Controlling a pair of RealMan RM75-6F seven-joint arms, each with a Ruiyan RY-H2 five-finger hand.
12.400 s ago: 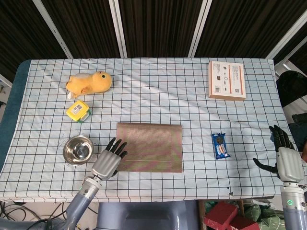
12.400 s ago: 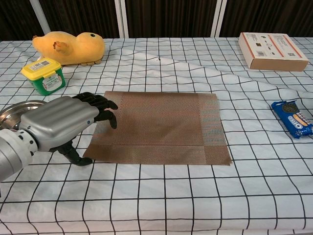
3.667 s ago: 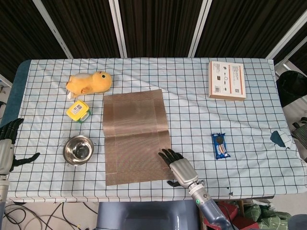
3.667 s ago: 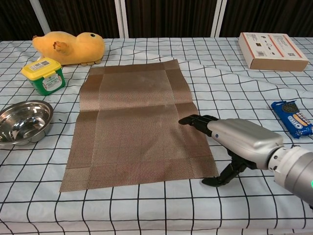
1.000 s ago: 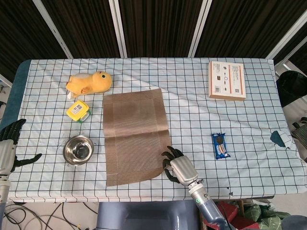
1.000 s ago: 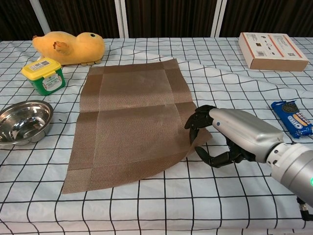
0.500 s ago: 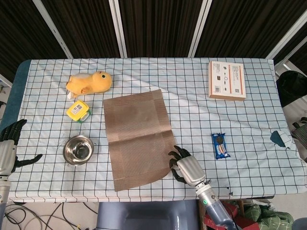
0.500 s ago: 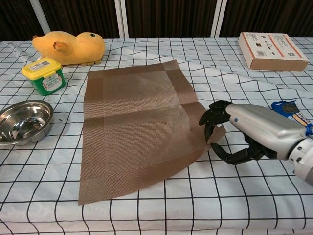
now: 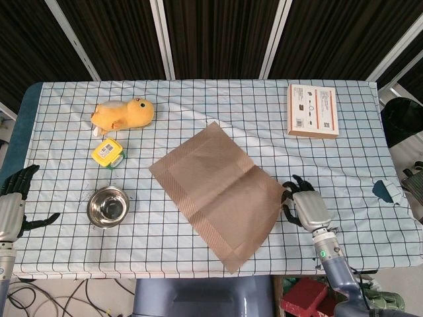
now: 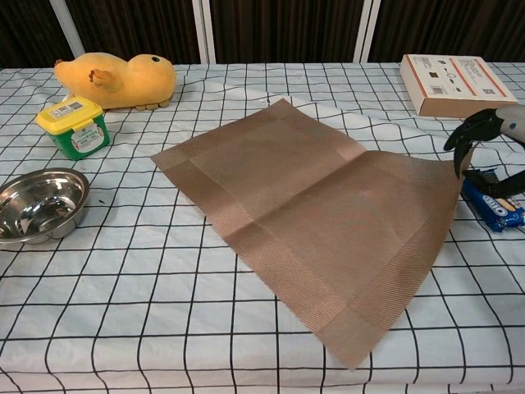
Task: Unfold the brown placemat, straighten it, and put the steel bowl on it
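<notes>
At the bench's right side, the right hand (image 9: 305, 208) has its dark fingers (image 10: 469, 131) pinched on a corner of the brown placemat (image 9: 220, 191), which lies unfolded and skewed diagonally. The steel bowl (image 9: 108, 206) sits apart, left of it. The left hand (image 9: 12, 211) hangs off the left edge, fingers spread, holding nothing.

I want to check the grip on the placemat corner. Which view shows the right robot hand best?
The head view: the whole right robot hand shows, pinching the brown placemat corner. The chest view crops the hand at the frame edge; only curled fingers and a sliver of the silver hand body show.
</notes>
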